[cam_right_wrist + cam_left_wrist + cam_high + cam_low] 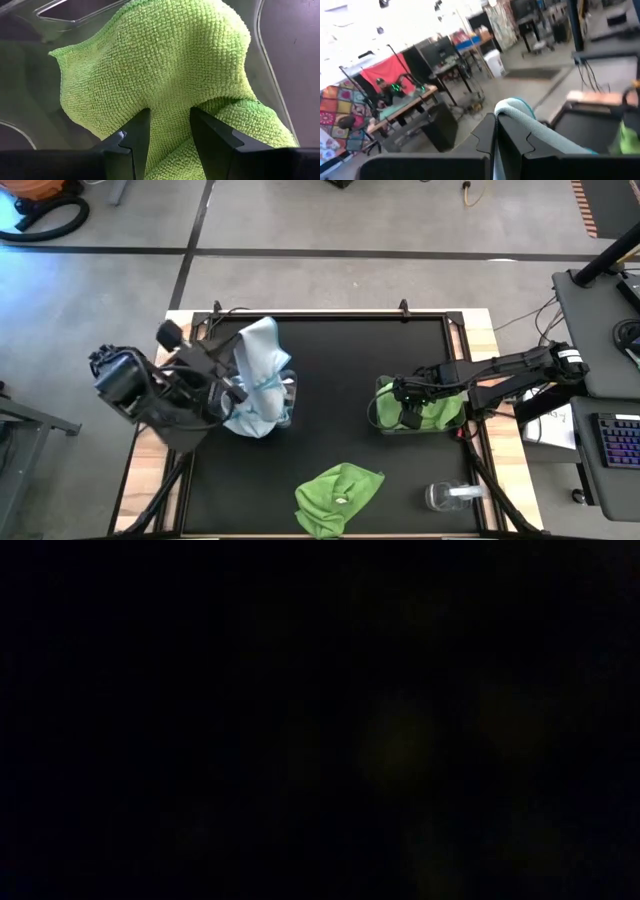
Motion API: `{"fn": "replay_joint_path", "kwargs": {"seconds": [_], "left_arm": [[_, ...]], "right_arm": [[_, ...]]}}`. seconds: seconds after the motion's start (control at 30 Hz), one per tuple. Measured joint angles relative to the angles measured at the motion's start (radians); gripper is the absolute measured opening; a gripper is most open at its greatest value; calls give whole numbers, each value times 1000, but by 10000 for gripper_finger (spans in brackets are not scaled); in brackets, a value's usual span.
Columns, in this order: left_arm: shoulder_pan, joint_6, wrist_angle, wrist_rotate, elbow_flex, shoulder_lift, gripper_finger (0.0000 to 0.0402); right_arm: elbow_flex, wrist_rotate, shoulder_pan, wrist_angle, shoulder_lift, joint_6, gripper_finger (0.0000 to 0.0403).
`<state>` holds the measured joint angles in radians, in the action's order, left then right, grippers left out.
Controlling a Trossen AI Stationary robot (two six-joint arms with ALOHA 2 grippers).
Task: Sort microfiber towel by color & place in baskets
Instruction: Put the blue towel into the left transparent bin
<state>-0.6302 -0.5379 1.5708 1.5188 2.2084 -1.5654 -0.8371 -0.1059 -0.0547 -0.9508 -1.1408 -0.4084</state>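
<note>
**Sorting cloths: green one going into the right-hand basket**

Pressing down into the basket (pixel 378 408) near the table's right edge, the right gripper (pixel 408 418) has its fingers partly open, resting on a green cloth (pixel 165 65) that fills the clear bin. The fingers sit on the cloth with a fold of it between them; I judge it released rather than gripped.

The left gripper (pixel 495 150) is clamped shut on a blue cloth (pixel 258 365), which hangs from it over the other basket (pixel 290 395) near the table's (pixel 340 360) left side.

A second green cloth (pixel 338 495) lies crumpled at the near edge, and a small round clear container (pixel 450 496) sits by the near right corner.

Next, the right arm should probably lift clear and fetch the loose green cloth, while the left lowers and lets go.

The low view is dark.
</note>
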Motion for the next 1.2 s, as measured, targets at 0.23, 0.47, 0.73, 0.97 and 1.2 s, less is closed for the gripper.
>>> {"fn": "replay_joint_path", "kwargs": {"seconds": [0.23, 0.47, 0.73, 0.97, 1.2], "left_arm": [[88, -135, 0, -305, -192, 71, 0], [98, -401, 1, -535, -467, 238, 0], [95, -738, 1, -845, -742, 383, 0], [95, -766, -8, -955, -882, 376, 1], [96, -841, -16, -1165, -907, 374, 42]], "right_arm": [[0, 0, 0, 2, 0, -15, 137], [0, 3, 0, 1, 0, -39, 137], [0, 9, 0, 1, 0, -53, 137], [0, 20, 0, 3, 0, -77, 137], [0, 88, 0, 7, 0, -84, 137]]}}
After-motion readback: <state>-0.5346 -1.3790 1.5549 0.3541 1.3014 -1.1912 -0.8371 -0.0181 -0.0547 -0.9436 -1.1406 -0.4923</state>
